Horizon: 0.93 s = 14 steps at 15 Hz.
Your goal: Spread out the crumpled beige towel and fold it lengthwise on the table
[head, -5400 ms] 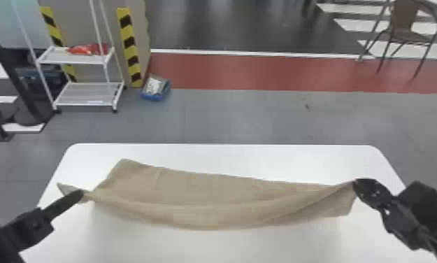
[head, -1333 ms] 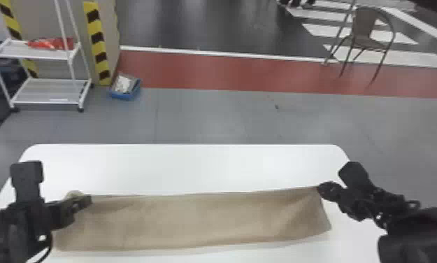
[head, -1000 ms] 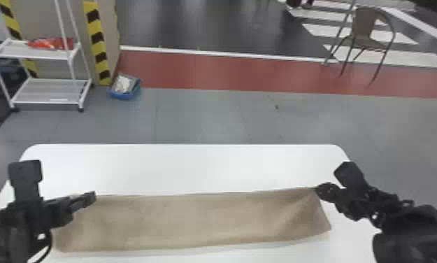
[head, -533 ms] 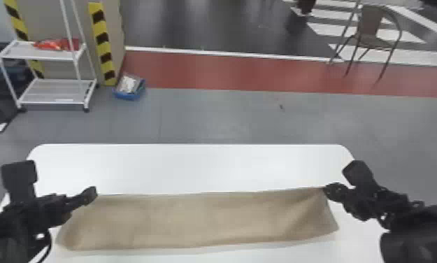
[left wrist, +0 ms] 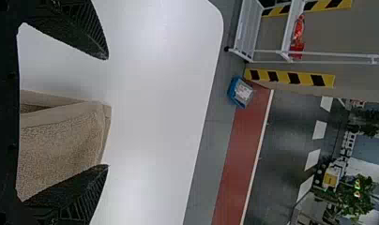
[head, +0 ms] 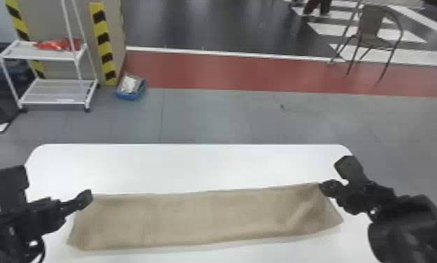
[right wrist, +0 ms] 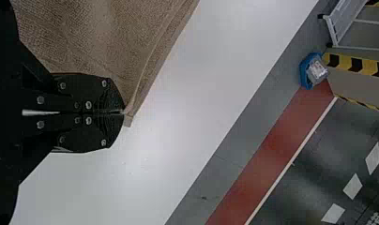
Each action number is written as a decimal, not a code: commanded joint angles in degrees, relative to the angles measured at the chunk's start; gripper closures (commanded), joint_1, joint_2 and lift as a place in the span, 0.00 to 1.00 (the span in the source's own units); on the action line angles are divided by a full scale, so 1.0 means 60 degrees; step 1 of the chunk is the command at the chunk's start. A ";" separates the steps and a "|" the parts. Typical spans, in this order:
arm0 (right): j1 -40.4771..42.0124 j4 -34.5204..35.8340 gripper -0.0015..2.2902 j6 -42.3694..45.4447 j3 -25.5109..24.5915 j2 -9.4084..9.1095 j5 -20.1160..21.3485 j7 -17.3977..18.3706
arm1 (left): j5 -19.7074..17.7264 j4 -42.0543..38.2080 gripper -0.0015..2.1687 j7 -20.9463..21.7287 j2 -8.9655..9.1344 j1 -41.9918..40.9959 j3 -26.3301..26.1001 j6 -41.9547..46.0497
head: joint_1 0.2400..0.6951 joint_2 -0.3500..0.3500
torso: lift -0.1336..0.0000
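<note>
The beige towel [head: 207,218] lies as a long flat strip across the table, with small creases near its right end. At its far left corner is my left gripper [head: 85,199]. In the left wrist view my left gripper [left wrist: 108,112] stands open, with the towel [left wrist: 61,140] between its spread fingers, not pinched. My right gripper [head: 327,188] is at the far right corner. In the right wrist view my right gripper [right wrist: 123,112] is shut on the corner of the towel [right wrist: 98,37].
The white table [head: 193,168] has rounded far corners. Beyond it on the floor stand a white shelf rack [head: 58,91], a blue box [head: 130,87] and a chair [head: 376,31].
Over the last seconds the towel's far edge has come toward the near side, leaving a straighter, flatter strip. My left gripper has let go of its corner and shifted slightly leftward.
</note>
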<state>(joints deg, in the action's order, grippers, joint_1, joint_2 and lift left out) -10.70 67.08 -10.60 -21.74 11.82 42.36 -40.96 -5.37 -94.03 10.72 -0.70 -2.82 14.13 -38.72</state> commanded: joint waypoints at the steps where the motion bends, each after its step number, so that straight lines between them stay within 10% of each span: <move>1: -0.0062 -0.0179 0.73 -0.0014 0.0210 -0.0051 -0.0029 0.0161 | -0.0014 -0.0002 0.03 0.0014 0.0000 -0.0086 0.0004 0.0014 | 1.00 0.29 | 1.00; 5: -0.0267 -0.0252 0.72 -0.0131 -0.0097 -0.0080 -0.0981 0.1216 | -0.0087 -0.0266 0.03 0.0058 0.0000 -0.0350 0.0077 0.0131 | 1.00 0.30 | 1.00; 6: -0.0384 -0.0575 0.55 -0.0189 -0.0024 -0.0080 -0.0952 0.1787 | -0.0116 -0.0295 0.03 0.0073 0.0000 -0.0423 0.0092 0.0190 | 1.00 0.29 | 1.00; 7: -0.0545 -0.0970 0.14 -0.0219 0.0020 -0.0080 -0.0908 0.1919 | -0.0116 -0.0310 0.03 0.0088 0.0000 -0.0482 0.0077 0.0248 | 1.00 0.28 | 1.00; 8: -0.0545 -0.1043 0.00 -0.0365 0.0064 -0.0080 -0.0879 0.1948 | -0.0131 -0.0398 0.03 0.0102 0.0000 -0.0540 0.0062 0.0248 | 1.00 0.27 | 1.00; 14: -0.0340 -0.0707 0.03 -0.0717 -0.0229 -0.0080 -0.1377 0.1919 | -0.0277 -0.0632 0.03 0.0205 0.0000 -0.0848 0.0135 0.0248 | 1.00 0.26 | 1.00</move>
<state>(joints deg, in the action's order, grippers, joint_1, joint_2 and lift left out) -13.14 61.67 -14.14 -22.24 11.34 35.40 -29.38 -6.78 -97.43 11.85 -0.70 -7.49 14.76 -37.23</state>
